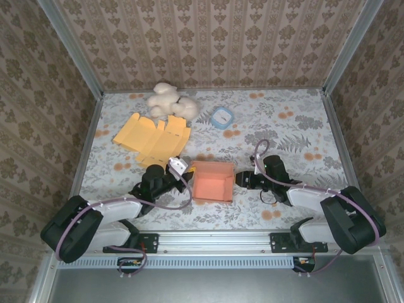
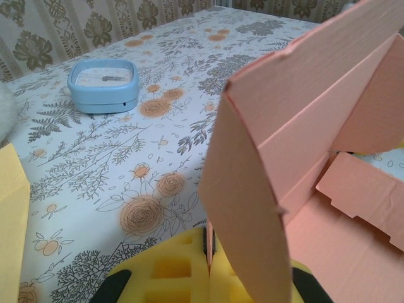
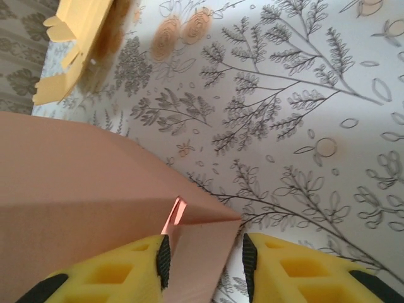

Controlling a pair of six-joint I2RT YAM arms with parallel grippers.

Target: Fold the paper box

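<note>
Paper box [image 1: 213, 181], salmon pink, walls up. Left gripper [image 2: 208, 254] is pinched tight on one wall, and right gripper [image 3: 206, 254] has its jaws apart, straddling the opposite wall's corner.

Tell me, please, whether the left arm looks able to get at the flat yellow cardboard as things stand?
Probably yes, once freed: the yellow cardboard lies just beyond the left end effector with nothing between, but that end effector is shut on the wall of the pink box.
</note>
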